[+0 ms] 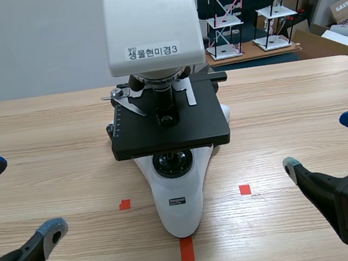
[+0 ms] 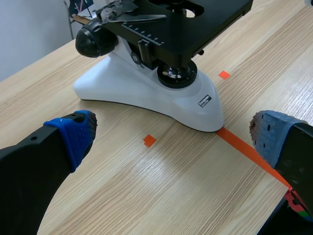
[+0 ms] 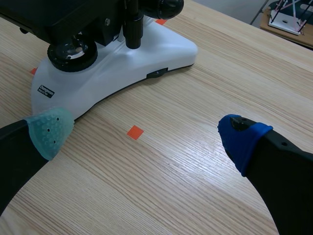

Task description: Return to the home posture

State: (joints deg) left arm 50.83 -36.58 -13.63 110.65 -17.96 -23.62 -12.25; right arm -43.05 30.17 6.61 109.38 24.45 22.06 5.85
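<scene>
Where wooden table [image 1: 46, 142] ends: wall [image 1: 25, 41], racks [image 1: 224, 21].

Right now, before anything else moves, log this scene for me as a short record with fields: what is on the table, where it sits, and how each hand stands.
main object: microscope, white base, black stage, upright at the table's middle
surface: wooden table
marks: two orange-red tape squares, one on each side of the base; tape line running from the base's tip toward the robot
left hand: open, holding nothing, low, clear of the microscope
right hand: open, holding nothing, low, clear of the microscope
</scene>
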